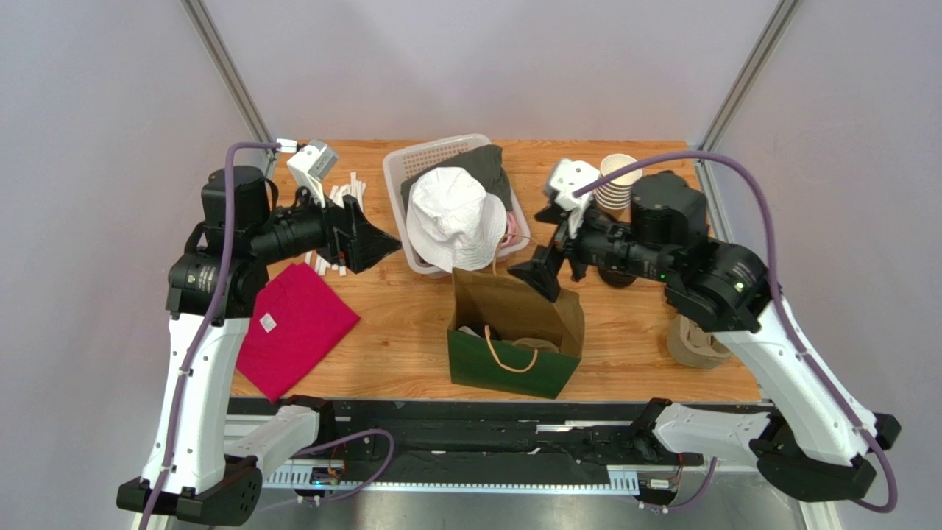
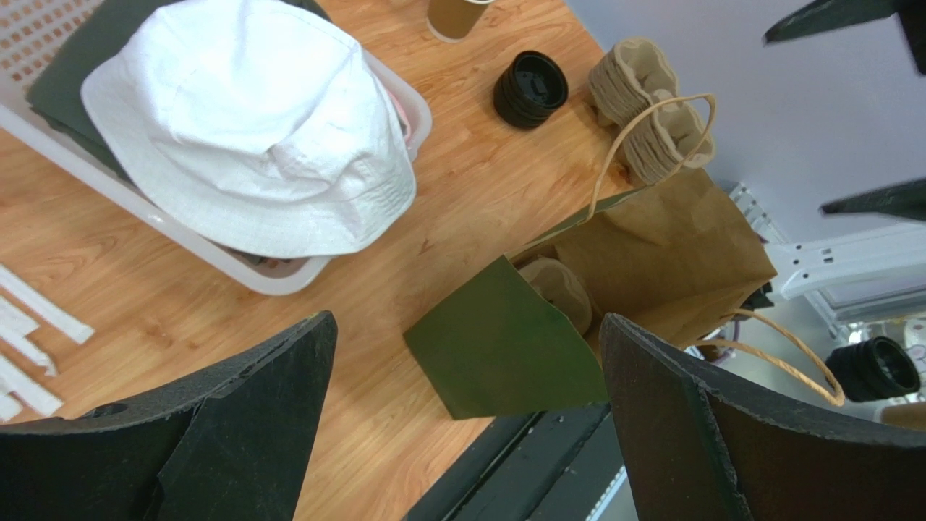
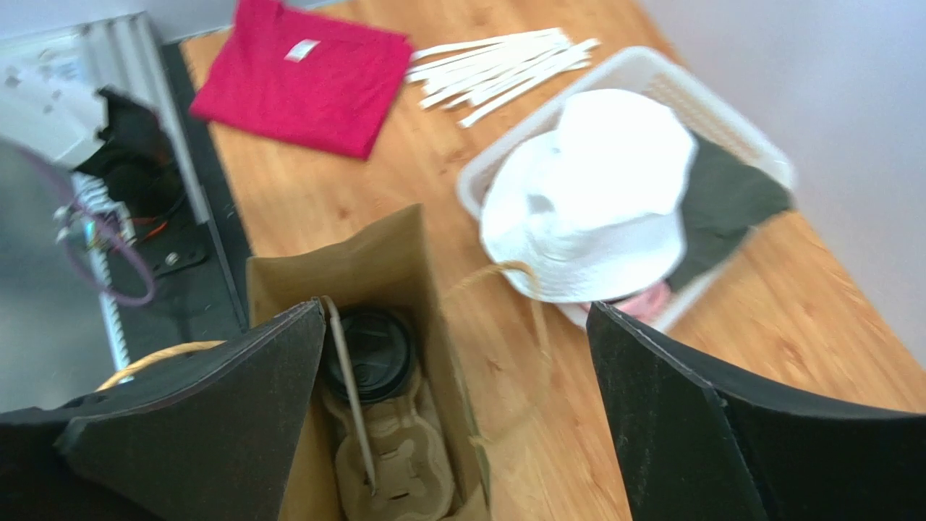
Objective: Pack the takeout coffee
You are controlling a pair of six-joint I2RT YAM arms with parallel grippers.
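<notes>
**Right-wrist view.** The takeout coffee (image 3: 370,350) stands lid-up inside the paper bag (image 3: 359,255), at lower centre of the frame. It is seated in a pulp carrier (image 3: 397,461) at the bag's bottom. The right jaws are spread wide over the bag mouth and hold nothing.

**Top view.** The bag stands unsupported on the tabletop (image 1: 630,331) at frame centre, with the right jaws over its upper rim. The left jaws, also wide open and empty, hang well apart at centre left, beside the basket (image 1: 395,199) that carries a white hat (image 1: 456,219).

**Step in hand (judged).** The cup appears to be placed, so what remains is to clear the right jaws.
- Rise straight up before any sideways travel.
- Keep the jaws spread, so that neither finger catches a twine handle (image 3: 511,277) or drags a wall.
- A snag would probably tip the light bag, and the coffee with it.
</notes>
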